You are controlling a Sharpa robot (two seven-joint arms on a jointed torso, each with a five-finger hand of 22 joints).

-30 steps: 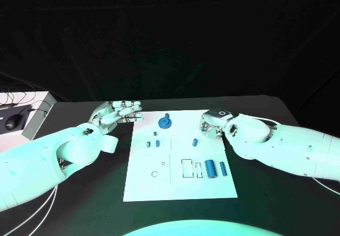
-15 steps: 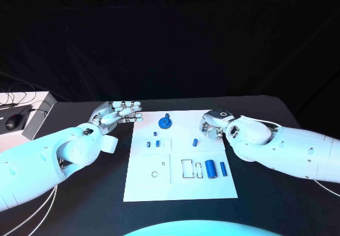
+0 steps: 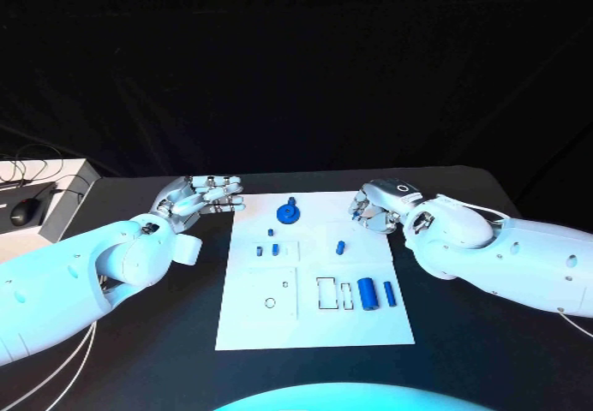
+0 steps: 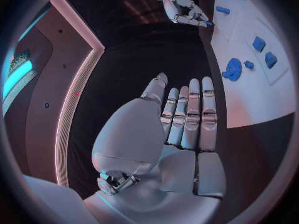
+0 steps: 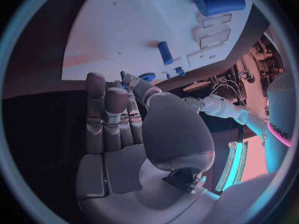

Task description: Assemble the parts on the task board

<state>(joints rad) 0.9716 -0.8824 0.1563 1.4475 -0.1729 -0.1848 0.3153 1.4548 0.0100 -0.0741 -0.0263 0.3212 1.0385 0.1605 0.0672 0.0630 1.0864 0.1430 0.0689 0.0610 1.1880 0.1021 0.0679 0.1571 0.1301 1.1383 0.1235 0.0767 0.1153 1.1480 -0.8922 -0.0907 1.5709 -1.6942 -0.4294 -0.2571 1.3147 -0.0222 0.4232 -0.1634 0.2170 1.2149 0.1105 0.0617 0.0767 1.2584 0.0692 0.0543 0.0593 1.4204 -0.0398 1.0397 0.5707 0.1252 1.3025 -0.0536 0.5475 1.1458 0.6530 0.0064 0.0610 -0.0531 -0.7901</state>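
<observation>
Your left hand (image 3: 201, 198) rests just off the far left corner of the task board (image 3: 248, 317), fingers straight and together, holding nothing; your right hand (image 3: 378, 209) sits at the far right edge, fingers curled in, holding a small blue peg. The white board carries blue parts: a round gear-like piece (image 3: 288, 212) near the far edge, small pegs (image 3: 340, 247) mid-board, and two cylinders (image 3: 367, 294) toward the near right.

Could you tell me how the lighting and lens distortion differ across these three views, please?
Head view: a cyan wash falls on the arms and the task board, against a black backdrop, with straight edges. Left wrist view: fisheye bends the board's edge, pinkish there. Right wrist view: the same bending, with a pink patch on the board.
</observation>
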